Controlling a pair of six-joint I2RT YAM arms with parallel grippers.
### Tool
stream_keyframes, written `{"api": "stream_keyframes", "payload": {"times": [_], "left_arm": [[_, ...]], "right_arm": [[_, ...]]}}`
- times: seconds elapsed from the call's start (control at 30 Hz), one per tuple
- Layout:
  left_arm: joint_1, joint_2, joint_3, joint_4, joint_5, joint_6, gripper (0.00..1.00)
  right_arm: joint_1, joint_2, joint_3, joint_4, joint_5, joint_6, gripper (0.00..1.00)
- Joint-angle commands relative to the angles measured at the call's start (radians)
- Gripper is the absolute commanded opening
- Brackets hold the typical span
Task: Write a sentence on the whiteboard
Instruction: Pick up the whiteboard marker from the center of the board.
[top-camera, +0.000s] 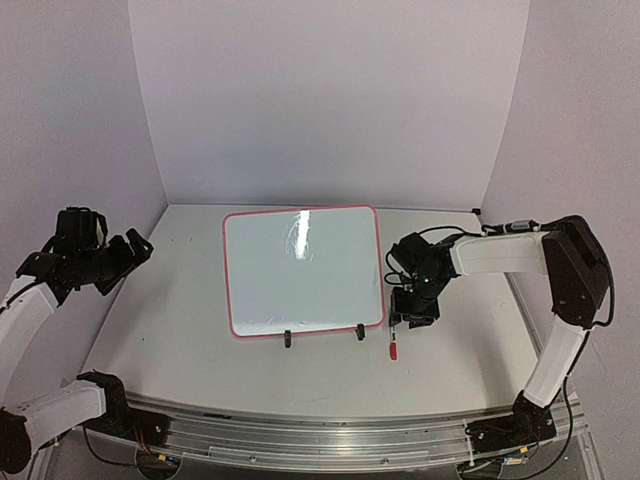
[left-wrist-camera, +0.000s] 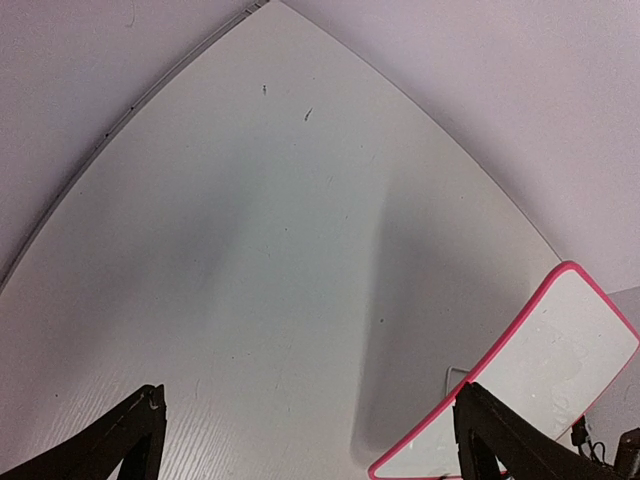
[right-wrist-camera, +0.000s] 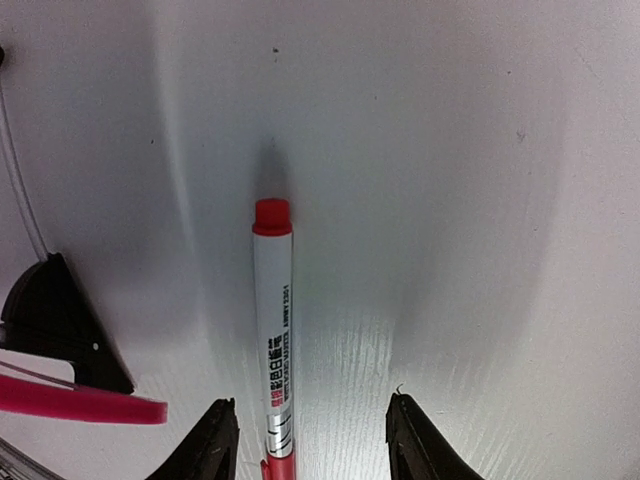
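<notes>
Left hand (top-camera: 133, 248): fingers spread wide, empty, raised over the left edge of the tabletop (top-camera: 170, 330). Whiteboard (top-camera: 303, 270): standing mid-tabletop. Red marker (top-camera: 394, 346): just right of the board's near corner. Right hand (top-camera: 412, 312): open, fingers straddling the marker.

Lettering stands on the white barrel of the marker (right-wrist-camera: 272, 330), which lies on the worktop (right-wrist-camera: 450, 200) in the right wrist view. A row of black Chinese characters runs lengthwise along it. Beside that is a finer row of black Latin capitals that seems to include "MARKER", then a code starting "AWM" whose digits are too small to read surely. Lower on the barrel, where it passes between the fingers of the right pincer (right-wrist-camera: 310, 445), dark printed bands or a logo block show, but they cannot be read. In the top view the marker's print is too small to make out.
</notes>
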Motion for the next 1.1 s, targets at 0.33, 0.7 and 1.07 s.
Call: {"api": "stream_keyframes", "payload": {"times": [0.33,0.7,1.07], "left_arm": [[0.0,-0.031,-0.023,-0.007,0.01,-0.013,1.0],[0.0,-0.041,-0.02,-0.015,0.004,-0.022,1.0],[0.001,-0.043,-0.004,-0.027,0.009,-0.023,1.0]], "right_arm": [[0.047,0.091,0.046,0.021,0.078,0.023,0.3],[0.093,0.096,0.023,0.018,0.186,0.034,0.16],[0.109,0.011,-0.016,0.018,0.224,0.048,0.0]]}}
